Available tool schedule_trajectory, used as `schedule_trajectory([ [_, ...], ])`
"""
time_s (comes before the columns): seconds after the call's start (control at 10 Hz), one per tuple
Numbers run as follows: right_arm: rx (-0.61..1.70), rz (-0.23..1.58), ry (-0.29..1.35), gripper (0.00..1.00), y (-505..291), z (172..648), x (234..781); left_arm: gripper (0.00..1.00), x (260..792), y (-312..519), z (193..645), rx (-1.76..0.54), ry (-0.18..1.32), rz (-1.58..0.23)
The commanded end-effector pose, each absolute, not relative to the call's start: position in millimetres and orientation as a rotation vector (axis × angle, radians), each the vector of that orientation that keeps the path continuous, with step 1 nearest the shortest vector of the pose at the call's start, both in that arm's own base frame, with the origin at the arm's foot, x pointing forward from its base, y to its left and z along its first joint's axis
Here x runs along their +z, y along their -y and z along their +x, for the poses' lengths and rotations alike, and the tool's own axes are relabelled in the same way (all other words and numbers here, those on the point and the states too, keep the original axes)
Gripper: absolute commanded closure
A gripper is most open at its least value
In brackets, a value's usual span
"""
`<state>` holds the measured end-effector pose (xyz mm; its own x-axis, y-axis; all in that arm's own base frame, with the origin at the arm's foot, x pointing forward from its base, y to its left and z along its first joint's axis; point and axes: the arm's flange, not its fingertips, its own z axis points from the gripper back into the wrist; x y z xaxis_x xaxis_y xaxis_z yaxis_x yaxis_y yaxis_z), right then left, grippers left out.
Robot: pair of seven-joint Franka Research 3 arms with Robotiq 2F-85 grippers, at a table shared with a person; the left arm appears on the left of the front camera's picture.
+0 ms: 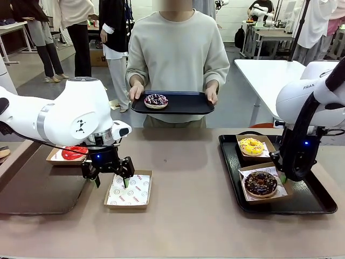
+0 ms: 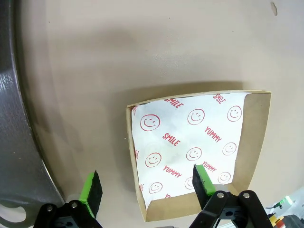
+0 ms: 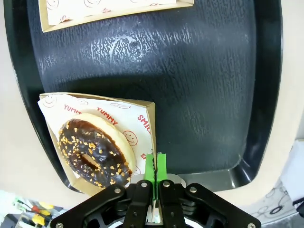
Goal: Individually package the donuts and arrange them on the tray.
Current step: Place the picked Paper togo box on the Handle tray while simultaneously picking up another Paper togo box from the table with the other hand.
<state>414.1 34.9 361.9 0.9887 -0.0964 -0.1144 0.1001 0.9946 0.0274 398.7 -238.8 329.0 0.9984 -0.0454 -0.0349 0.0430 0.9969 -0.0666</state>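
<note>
On the bench [image 1: 194,162], under the spread left pincer [image 1: 111,182] [image 2: 146,184], lies an empty box [image 1: 129,190] [image 2: 190,137]. Its liner is printed in red with "SMILE", "YUMMY" and smiley faces. One green pad hangs over the liner, the other outside the box wall. The same print lines the box of the chocolate donut [image 1: 260,183] [image 3: 92,152] on the black tray [image 1: 312,200] [image 3: 213,95]. The right pincer [image 1: 282,177] [image 3: 156,167] is pressed together at that box's corner. The yellow donut [image 1: 251,145] sits boxed behind it on that tray. The red donut [image 1: 74,152] sits boxed behind the left arm. A person holds a second tray [image 1: 186,105] bearing the sprinkled donut [image 1: 156,100]. The right arm's shell reads "FRAN".
</note>
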Motion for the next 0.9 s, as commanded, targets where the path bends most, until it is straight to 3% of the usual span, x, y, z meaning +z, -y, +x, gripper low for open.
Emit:
schedule_trajectory([
  [0.0,-0.089,0.031,-0.100,0.99,-37,416,357,0.00,330,243,403,-0.031,-0.047,-0.042],
  [0.3,-0.076,0.035,-0.106,0.99,-38,417,356,0.00,325,243,408,-0.003,-0.057,-0.044],
  [0.4,-0.066,0.037,-0.112,0.39,-37,417,355,0.60,325,243,409,0.001,-0.062,-0.057],
  [0.5,-0.065,0.041,-0.112,0.39,-37,417,355,0.60,325,242,411,0.005,-0.068,-0.054],
  [0.6,-0.066,0.045,-0.114,0.00,-36,417,355,1.00,324,242,411,0.006,-0.073,-0.050],
  [0.7,-0.065,0.047,-0.114,0.35,-36,417,355,0.66,323,242,412,0.005,-0.080,-0.049],
  [0.8,-0.066,0.050,-0.113,0.00,-36,417,355,1.00,322,242,413,0.011,-0.085,-0.049],
])
